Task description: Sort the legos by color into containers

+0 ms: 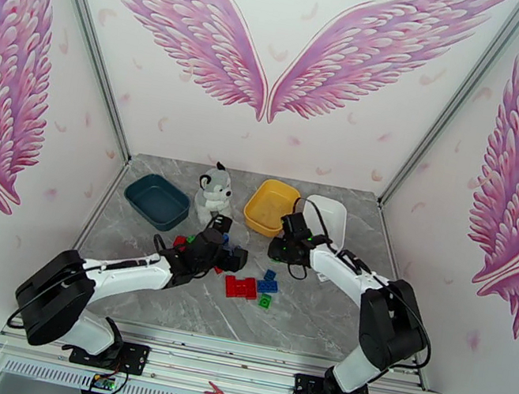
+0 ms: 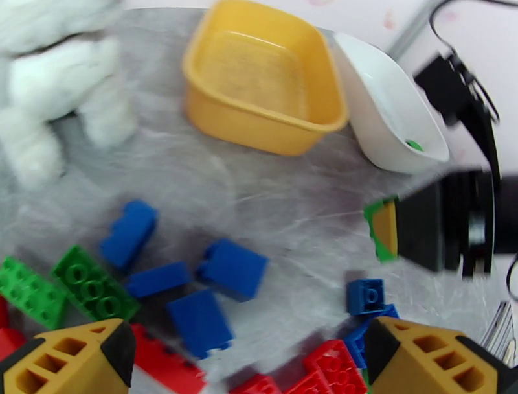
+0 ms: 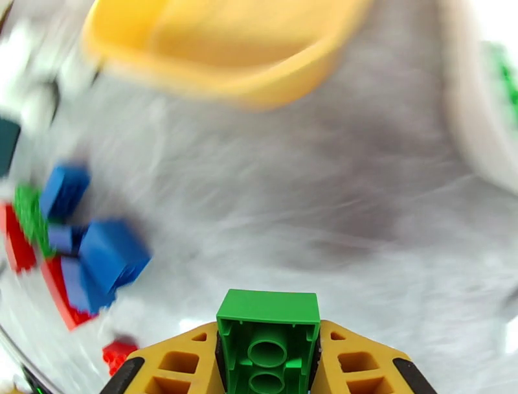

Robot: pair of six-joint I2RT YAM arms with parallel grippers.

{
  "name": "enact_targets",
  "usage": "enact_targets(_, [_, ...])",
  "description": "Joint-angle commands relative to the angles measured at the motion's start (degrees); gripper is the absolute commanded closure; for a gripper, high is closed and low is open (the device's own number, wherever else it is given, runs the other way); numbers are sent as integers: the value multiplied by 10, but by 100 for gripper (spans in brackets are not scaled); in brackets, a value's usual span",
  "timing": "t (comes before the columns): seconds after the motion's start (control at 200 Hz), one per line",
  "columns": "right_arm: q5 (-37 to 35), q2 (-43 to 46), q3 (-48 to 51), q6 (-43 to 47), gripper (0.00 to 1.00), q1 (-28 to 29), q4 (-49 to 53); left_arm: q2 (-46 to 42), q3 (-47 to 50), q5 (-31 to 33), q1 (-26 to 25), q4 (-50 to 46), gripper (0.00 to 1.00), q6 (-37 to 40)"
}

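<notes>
Loose legos [image 1: 241, 287] near three trays [image 1: 156, 200]

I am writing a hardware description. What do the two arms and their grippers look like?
The left arm and right arm match: white links, bulky black joints, thin black cables looped alongside. The gripper fingers are yellow-orange plastic with triangular cut-outs and black trim.

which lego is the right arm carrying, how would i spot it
Find the yellow tray. Just in front of it hangs the right gripper, shut on a green brick. Only this lego is held up; the other legos lie loose.
</notes>
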State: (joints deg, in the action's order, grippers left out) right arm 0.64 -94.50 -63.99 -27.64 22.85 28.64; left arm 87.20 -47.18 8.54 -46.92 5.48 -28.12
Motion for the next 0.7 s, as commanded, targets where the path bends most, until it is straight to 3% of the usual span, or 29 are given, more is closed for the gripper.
enact_targets(0.0, [-2,35,1,-27,71,-46,-14,45,-67,-6,-38,-4,1,60])
enact_targets(0.34, [-40,-32,-136,-45,70,-138,25,165,-288,11,-97,-82,1,131])
enact_targets(0.49, [-53,-87,-212,-36,68,-158,67,191,-306,9,-97,-73,1,148])
enact_targets(0.695, [-62,-115,-254,-22,44,-170,99,171,-289,5,-94,-73,1,156])
